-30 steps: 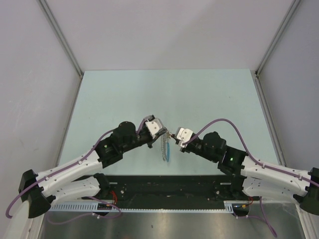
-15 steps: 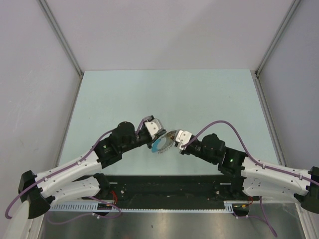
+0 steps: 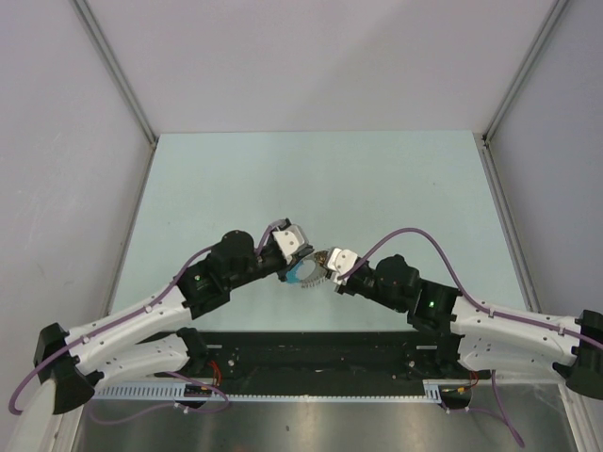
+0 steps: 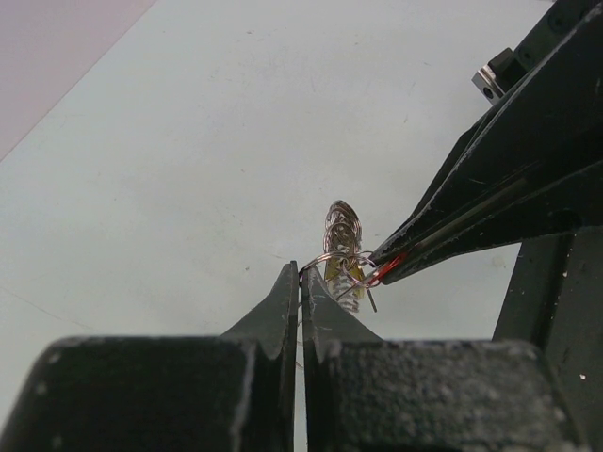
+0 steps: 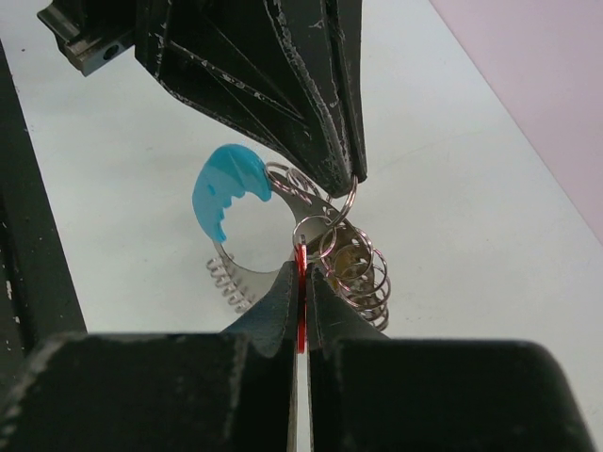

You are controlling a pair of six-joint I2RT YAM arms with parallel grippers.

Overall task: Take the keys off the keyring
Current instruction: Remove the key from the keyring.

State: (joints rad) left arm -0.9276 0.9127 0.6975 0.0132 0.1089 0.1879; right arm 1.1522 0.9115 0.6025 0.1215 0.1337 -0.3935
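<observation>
I am watching the table point(image 3: 311, 169) from above. Both arms are reaching in toward each other and meeting near its middle, a little toward the near edge.

The left gripper point(image 4: 300, 282) is clenching a thin wire loop of the keyring point(image 5: 363, 273), coming at it from 9 o'clock in the top view. The right gripper point(image 5: 301, 275) is coming from 3 o'clock and pinching the red head of the key point(image 5: 301, 315) between shut fingers.

The keyring is hanging between the two tips, off the table, with its blue arc point(image 5: 226, 188) curling toward 10 o'clock in the right wrist view.

I am judging the job as barely under way. Both grips are set, but the key looks threaded on a small loop and is not yet off. Working it free is what remains.
</observation>
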